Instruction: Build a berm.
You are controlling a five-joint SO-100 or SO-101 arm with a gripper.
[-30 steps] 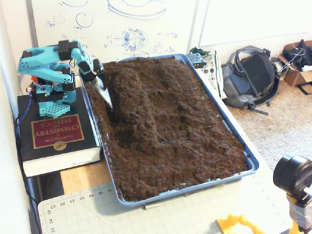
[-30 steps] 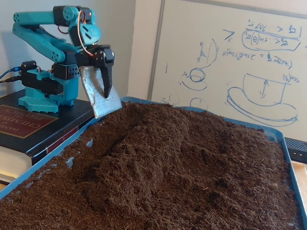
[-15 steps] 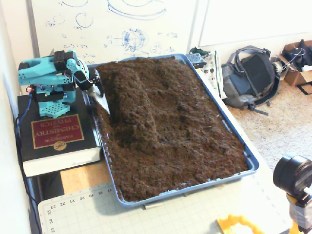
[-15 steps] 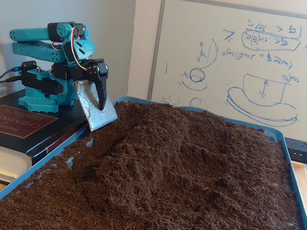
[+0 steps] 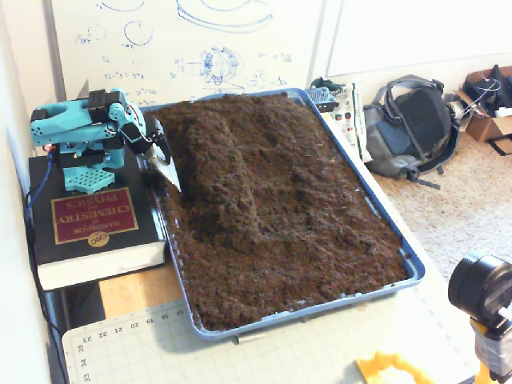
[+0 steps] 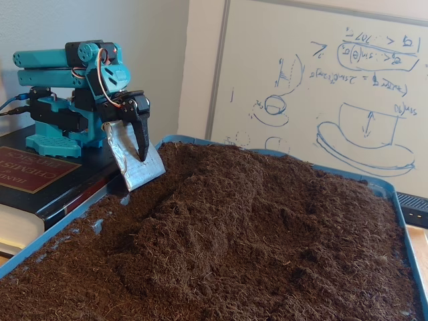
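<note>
A blue tray (image 5: 387, 221) holds a bed of loose dark brown soil. The berm (image 5: 228, 176) is a raised rounded ridge that runs lengthwise along the left part of the bed in a fixed view. It also shows as the high mound in the other fixed view (image 6: 200, 221). My teal arm stands at the tray's left rim. My gripper (image 5: 170, 176) hangs just above the soil beside the ridge's left flank, tip down. Its black finger (image 6: 140, 130) lies against a silver blade (image 6: 134, 164). The blade's tip is close to the soil (image 6: 142, 160).
The arm's base stands on a thick red-and-black book (image 5: 88, 220) left of the tray. A grey backpack (image 5: 408, 128) and boxes lie on the floor at right. A green cutting mat (image 5: 240, 352), a black camera (image 5: 480, 288) and a whiteboard (image 6: 321, 80) are also nearby.
</note>
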